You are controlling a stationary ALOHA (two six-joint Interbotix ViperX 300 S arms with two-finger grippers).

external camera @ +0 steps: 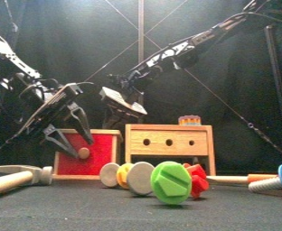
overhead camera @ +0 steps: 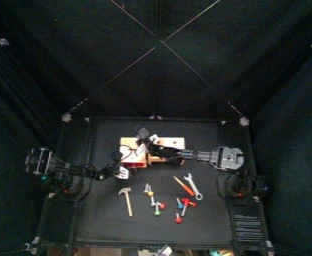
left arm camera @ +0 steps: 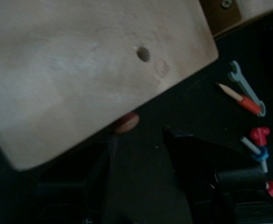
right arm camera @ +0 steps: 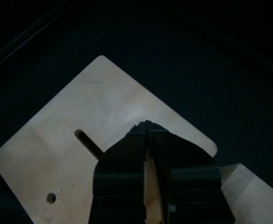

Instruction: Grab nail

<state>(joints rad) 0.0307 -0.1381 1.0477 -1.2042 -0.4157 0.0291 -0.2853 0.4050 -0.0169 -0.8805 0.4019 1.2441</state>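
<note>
Green bolt (external camera: pixel 170 181) stands nearest the front camera among loose toy parts. Left gripper (external camera: pixel 61 135) hangs wide open, empty, beside the box (external camera: pixel 168 147), seemingly readied. Right gripper (right arm camera: pixel 150 171), nearly closed, sits above it.

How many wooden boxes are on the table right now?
2. The red-fronted box stands on the left in the front view, and the plain box, with holes in its front, stands right beside it. More could be hidden behind them.
</note>
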